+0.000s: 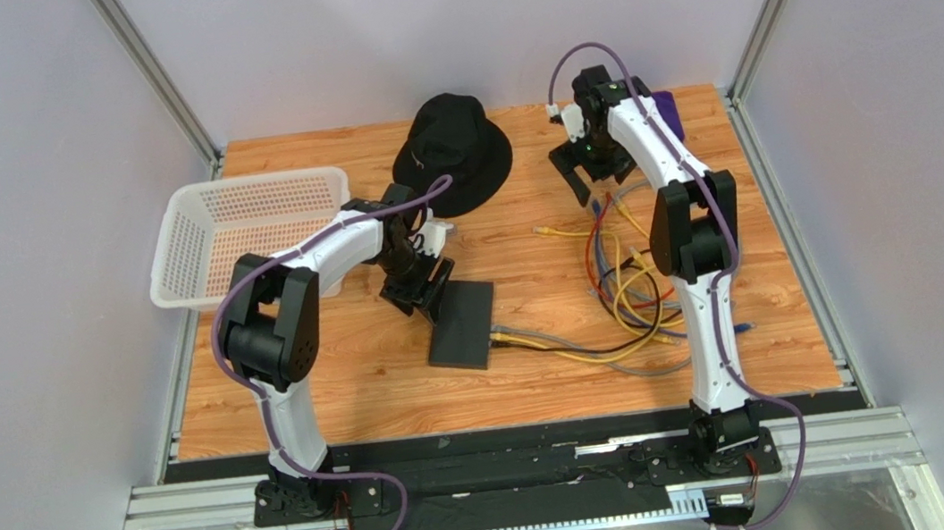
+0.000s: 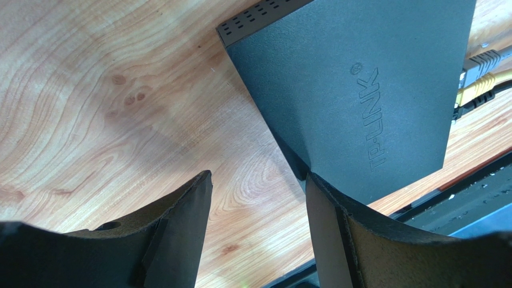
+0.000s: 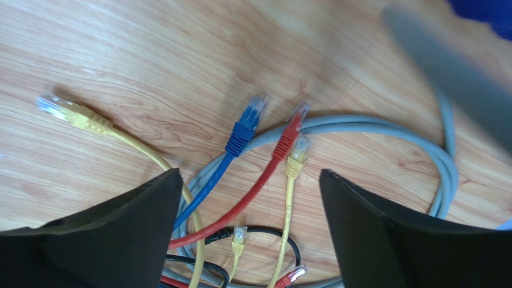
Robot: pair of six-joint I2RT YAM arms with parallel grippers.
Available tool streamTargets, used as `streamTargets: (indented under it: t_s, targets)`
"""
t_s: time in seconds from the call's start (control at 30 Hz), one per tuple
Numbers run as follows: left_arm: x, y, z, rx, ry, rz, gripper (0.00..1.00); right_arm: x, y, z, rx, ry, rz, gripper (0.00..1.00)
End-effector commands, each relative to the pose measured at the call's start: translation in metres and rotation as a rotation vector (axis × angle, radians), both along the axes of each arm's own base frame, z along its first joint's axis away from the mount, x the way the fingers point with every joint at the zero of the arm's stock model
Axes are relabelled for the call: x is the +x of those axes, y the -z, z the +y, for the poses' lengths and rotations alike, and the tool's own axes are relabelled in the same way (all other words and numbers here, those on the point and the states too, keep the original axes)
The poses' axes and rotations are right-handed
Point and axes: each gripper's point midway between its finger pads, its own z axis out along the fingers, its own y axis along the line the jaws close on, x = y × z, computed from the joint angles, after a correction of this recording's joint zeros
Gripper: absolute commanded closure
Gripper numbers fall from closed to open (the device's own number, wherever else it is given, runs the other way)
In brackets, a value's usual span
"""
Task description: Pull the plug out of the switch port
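Bright, even light leaves only soft shadows; a grey cable (image 3: pixel 448 72) smears out of focus across the right wrist view's corner.

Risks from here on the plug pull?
1. Left gripper is open, not clamping the flat matte-black switch; the box may slide when a plug is tugged.
2. Right gripper hangs open over loose coloured cable ends, away from the switch; it may grab an unplugged one.
3. The yellow plug sits tight beside dark ones; a neighbour may snag.
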Motion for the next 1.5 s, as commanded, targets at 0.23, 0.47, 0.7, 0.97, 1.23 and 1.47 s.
streamTargets:
  t_s: [0.23, 0.47, 0.7, 0.97, 1.23, 1.47]
  targets:
    - [-0.002, -0.048, -0.025, -0.201, 0.032, -0.057, 0.32, -0.008, -0.143, 0.053, 0.53, -0.152, -0.23, 0.04]
    - [-0.001, -0.037, -0.023, -0.172, 0.004, 0.028, 0.33, -0.141, -0.07, 0.133, 0.688, -0.387, 0.276, 0.51]
    - [-0.041, -0.059, -0.036, -0.37, 0.179, 0.132, 0.81, -0.179, -0.026, 0.159, 0.686, -0.389, 0.485, 0.67]
    - [-0.096, -0.054, -0.024, -0.273, 0.8, -0.129, 0.99, -0.177, 0.005, 0.174, 0.734, -0.301, 0.595, 0.69]
    - [-0.085, -0.009, -0.014, -0.081, 0.914, -0.095, 0.97, -0.166, 0.018, 0.176, 0.734, -0.264, 0.603, 0.69]
    - [-0.055, 0.002, -0.035, -0.082, 0.937, -0.143, 0.96, -0.154, 0.027, 0.17, 0.712, -0.237, 0.581, 0.69]
